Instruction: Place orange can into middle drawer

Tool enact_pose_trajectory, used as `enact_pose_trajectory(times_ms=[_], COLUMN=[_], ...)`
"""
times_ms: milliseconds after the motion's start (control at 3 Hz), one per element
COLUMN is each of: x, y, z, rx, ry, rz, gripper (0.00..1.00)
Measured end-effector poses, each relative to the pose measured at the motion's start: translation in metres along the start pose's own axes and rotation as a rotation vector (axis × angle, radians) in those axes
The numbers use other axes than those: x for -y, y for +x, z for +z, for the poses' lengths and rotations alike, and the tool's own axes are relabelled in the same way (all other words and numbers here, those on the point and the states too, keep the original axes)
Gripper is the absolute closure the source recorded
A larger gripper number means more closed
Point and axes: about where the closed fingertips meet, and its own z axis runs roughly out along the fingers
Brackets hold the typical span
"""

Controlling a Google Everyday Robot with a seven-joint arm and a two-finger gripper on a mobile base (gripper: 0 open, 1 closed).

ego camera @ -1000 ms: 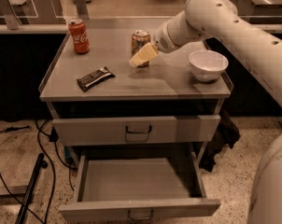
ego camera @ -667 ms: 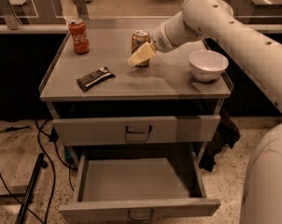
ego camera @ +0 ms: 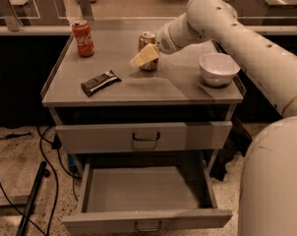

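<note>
The slim orange can with mottled orange-gold print and a silver top (ego camera: 149, 40) stands on the grey metal cabinet top (ego camera: 168, 85), just toward 12 o'clock from the top's centre. Its long axis is vertical, with the silver lid up and the base flat on the surface.

The gripper (ego camera: 145, 56) is at the can. Its pale yellow tip lies across the can's front and 9 o'clock side and hides much of the body. Its grip is still loose, not closed on the can, though how wide it is open I cannot tell. The white jointed arm (ego camera: 210, 14) comes in from 2 o'clock.

From the can, the red cola can with white lettering (ego camera: 83, 38) stands upright toward 10 o'clock, near the back corner. The dark wrapped snack bar (ego camera: 100, 82) lies flat at 8 o'clock. The white round bowl (ego camera: 218, 69) sits at 4 o'clock, near the edge.

Below the top, the upper grey drawer (ego camera: 146, 136) is closed. The middle drawer (ego camera: 143, 188), wide, shallow and grey with a small dark handle, is pulled out toward 6 o'clock.

Since a second ago the can has stayed on the same spot, still upright. The arm's large joint has shifted slightly toward 9 o'clock. The pale tip now lies a little further toward 9 o'clock on the can. The other objects and both drawers are unchanged.
</note>
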Motion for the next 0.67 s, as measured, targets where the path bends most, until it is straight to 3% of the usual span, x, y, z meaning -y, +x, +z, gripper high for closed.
enact_pose_trajectory(times_ms=[333, 667], x=[-0.0011, -0.0011], y=[-0.0049, -0.0049], z=[0.0062, 0.0062], rx=[0.003, 0.003], ry=[0.004, 0.004], rz=[-0.017, -0.017], gripper=[0.29, 0.52])
